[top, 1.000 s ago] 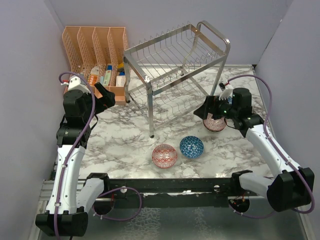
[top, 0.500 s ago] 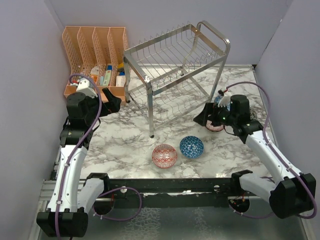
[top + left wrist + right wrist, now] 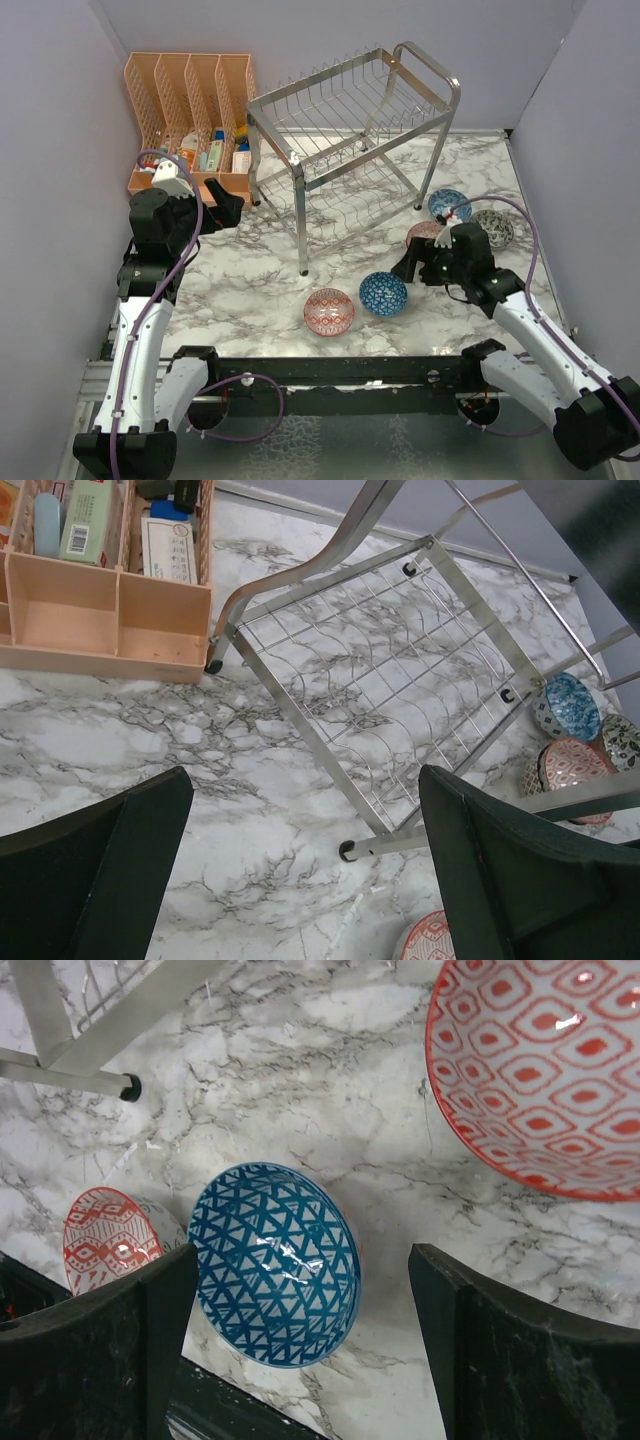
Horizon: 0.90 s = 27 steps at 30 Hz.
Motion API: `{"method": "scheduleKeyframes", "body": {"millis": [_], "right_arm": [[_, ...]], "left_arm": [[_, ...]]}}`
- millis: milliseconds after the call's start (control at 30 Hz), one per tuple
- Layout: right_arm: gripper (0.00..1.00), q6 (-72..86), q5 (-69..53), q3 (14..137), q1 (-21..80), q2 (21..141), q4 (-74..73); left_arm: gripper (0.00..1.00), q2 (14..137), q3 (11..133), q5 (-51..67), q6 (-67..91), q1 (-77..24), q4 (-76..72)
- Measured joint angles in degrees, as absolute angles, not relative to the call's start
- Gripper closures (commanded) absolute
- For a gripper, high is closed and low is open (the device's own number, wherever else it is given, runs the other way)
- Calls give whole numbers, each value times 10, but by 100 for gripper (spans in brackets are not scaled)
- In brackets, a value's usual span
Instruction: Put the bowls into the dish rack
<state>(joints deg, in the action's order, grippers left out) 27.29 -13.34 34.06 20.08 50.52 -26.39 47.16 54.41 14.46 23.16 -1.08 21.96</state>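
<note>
The silver wire dish rack [image 3: 300, 220] stands at the back centre with no bowl in it; its lower tier shows in the left wrist view [image 3: 310, 734]. A red-pink bowl [image 3: 329, 311] and a blue bowl [image 3: 383, 293] lie near the front. Another red bowl [image 3: 425, 233], a blue one [image 3: 449, 204] and a greyish one [image 3: 493, 227] lie at the right. My right gripper [image 3: 408, 266] is open and empty, just right of the front blue bowl [image 3: 275, 1260], with its jaws either side of it in the wrist view. My left gripper [image 3: 228, 206] is open and empty, left of the rack.
An orange slotted organiser [image 3: 190, 100] with small boxes stands at the back left, also in the left wrist view [image 3: 100, 610]. A rack leg [image 3: 60, 1072] lies left of the right gripper. Grey walls close in both sides. The table is marble-patterned.
My right arm has drawn back from the red bowl at the right towards the front blue bowl, uncovering the blue and greyish bowls. My left gripper has dropped slightly.
</note>
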Motion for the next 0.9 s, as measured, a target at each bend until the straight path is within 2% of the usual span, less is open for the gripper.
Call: {"method": "scheduleKeyframes", "body": {"millis": [167,400,900], "right_arm": [[21,305,-131,307,201,505,-268],[34,328,-128,277,201,519,-264],[45,350,-102,237,248,547,-225]], "left_arm": [[1,472,544,151,232,-11,220],[1,471,542,152,232,-11,219],[1,470,520,152,232,-11,218]]}}
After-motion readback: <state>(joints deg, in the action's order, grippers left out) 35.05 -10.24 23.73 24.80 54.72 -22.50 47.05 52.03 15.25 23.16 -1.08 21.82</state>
